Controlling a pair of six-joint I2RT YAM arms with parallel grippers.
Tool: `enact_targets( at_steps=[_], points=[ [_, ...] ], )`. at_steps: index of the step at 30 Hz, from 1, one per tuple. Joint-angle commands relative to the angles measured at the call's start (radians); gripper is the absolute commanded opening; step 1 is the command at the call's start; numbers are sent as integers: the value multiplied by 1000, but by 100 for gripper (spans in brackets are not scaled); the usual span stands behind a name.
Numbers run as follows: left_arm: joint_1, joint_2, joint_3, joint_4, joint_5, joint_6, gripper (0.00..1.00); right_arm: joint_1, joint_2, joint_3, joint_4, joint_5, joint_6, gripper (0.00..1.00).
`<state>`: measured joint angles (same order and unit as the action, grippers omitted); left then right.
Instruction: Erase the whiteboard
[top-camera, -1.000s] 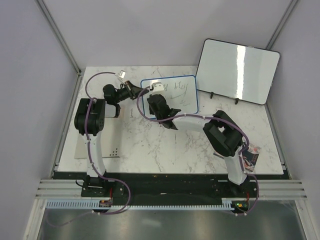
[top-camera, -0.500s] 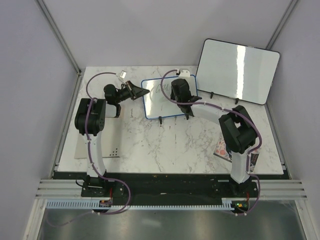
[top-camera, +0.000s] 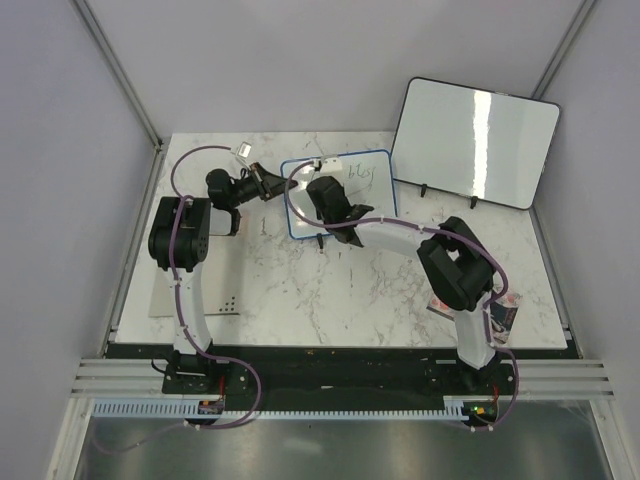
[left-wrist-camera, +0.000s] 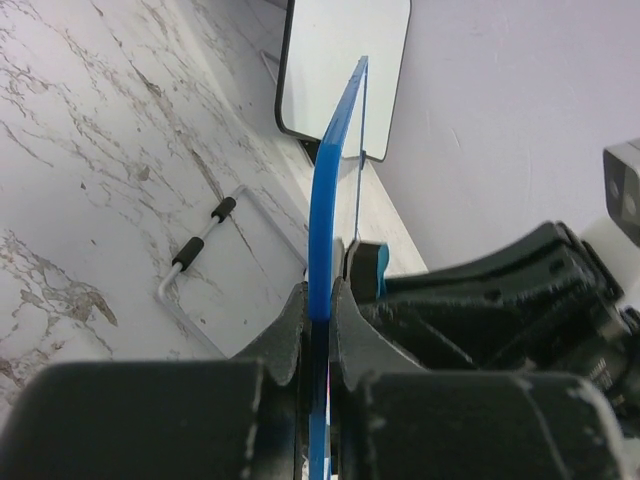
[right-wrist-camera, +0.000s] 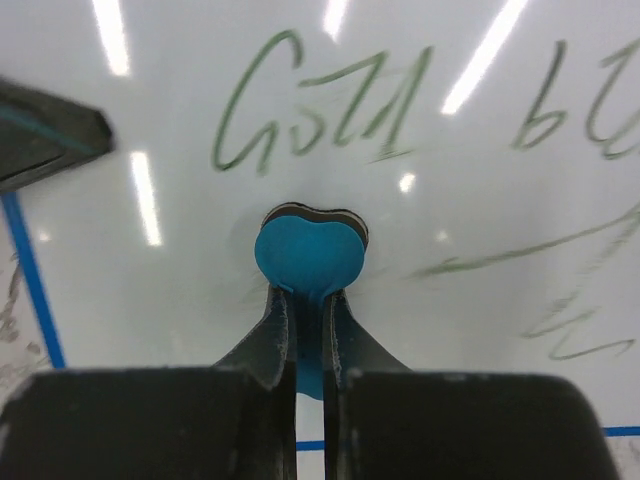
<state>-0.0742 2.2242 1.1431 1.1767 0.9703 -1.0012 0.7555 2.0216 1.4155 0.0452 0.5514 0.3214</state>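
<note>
The marble table (top-camera: 300, 290) lay under both arms. Well beyond the right gripper (top-camera: 322, 190), off to its right, the larger black-framed board (top-camera: 470, 140) leaned at the table's far edge.

The whiteboard (top-camera: 370, 190) stood tilted on the far middle of the table, directly in front of the right gripper and to the right of the left gripper (top-camera: 278, 183). The left gripper's jaws were closed narrowly on the board's left edge. From the left wrist, the blue frame (left-wrist-camera: 335, 140) ran straight up out of the slot between the two fingers (left-wrist-camera: 288, 330), pinched on both sides. A bent wire leg with black sleeves (left-wrist-camera: 215, 250) rested on the marble just to the left of those fingers.

The right gripper (right-wrist-camera: 308, 320) pointed squarely at the white writing surface (right-wrist-camera: 500, 300). Its jaws were nearly together, clamping the stem of a small blue eraser (right-wrist-camera: 308, 250). The eraser's rounded head sat just past the fingertips, against the surface.

Green handwriting (right-wrist-camera: 320, 115) crossed the surface above the eraser, with more strokes to its right. A faint smear ringed the eraser's head.
</note>
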Motion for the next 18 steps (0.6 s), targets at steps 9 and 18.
enact_targets(
  at_steps=[9,18],
  points=[
    [-19,-35,-29,-14,130,42,2,96,117,77,-278,-78,-68,0],
    [-19,-28,-20,-20,142,47,2,49,68,-199,30,-16,-76,0]
  ],
)
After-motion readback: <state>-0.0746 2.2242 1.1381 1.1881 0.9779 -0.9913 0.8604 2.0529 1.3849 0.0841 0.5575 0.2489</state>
